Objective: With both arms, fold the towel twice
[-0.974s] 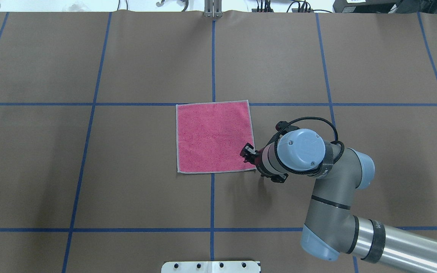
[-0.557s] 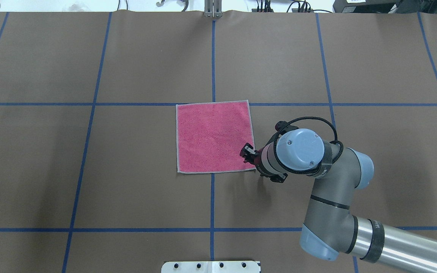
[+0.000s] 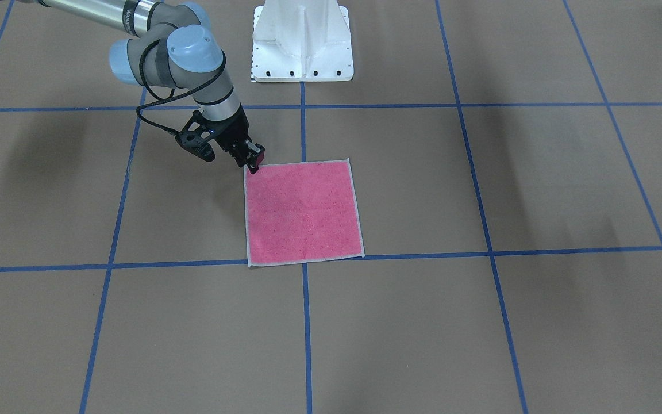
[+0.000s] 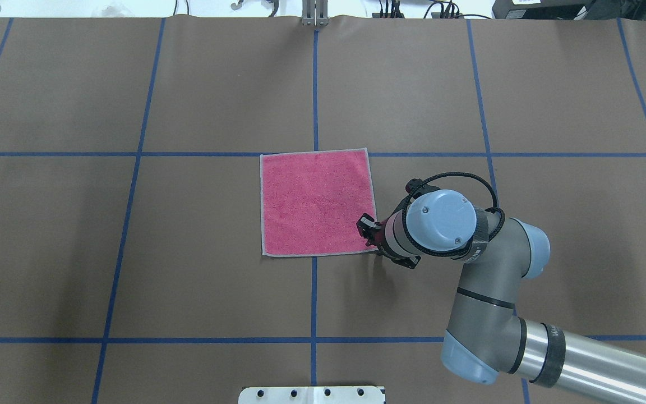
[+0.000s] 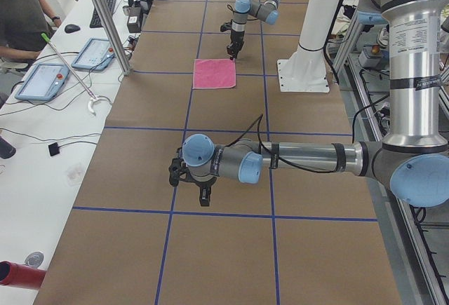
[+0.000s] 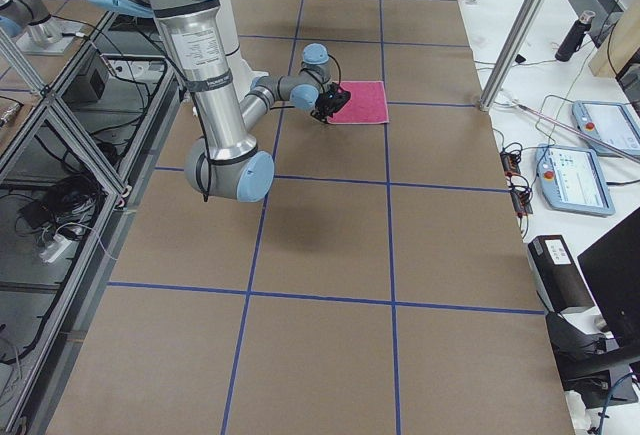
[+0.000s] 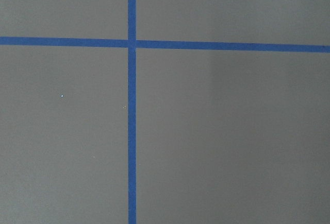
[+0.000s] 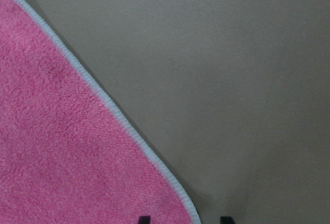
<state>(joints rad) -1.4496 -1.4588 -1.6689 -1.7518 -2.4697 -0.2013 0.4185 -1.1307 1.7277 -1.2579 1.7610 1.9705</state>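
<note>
L arm [image 5: 309,158] sits well off to the robot's left, far from the work. Its forearm stretches low across the table [image 4: 76,252] w/ the wrist bent down. L gripper [image 5: 202,196] points at the brown surface nr a blue tape line [image 7: 132,131]. Its wrist cam shows only bare table w/ a tape crossing. In the front-facing view just a black bit of it pokes in at the edge. Its jaws are wide open.

Mid-table, the towel [image 4: 314,202] lies flat and unfolded, pink face up, pale grey border [image 8: 103,98] along the edges. It straddles the centre tape line running fwd from the robot, and its far edge lies along a cross line. The square sits a touch skewed vs the grid. White pedestal [image 3: 302,40] stands on the robot's side of the towel, apart from it, approx. on the same centre line.

R gripper [image 4: 367,229] is at the towel's near corner on the robot's right, tilted, tips down at the corner. On the R wrist cam two black fingertips [image 8: 144,219] show at the bottom of frame, one over pink terry, the other over bare table, w/ the corner's border between them. Jaws stand apart but closing, nothing pinched. The corner lies flat on the table.

R arm [image 4: 491,280] comes in from the lower right of the overhead view. Its elbow is bent, a light-blue joint cap sits over the wrist, and a black cable loops round it.
</note>
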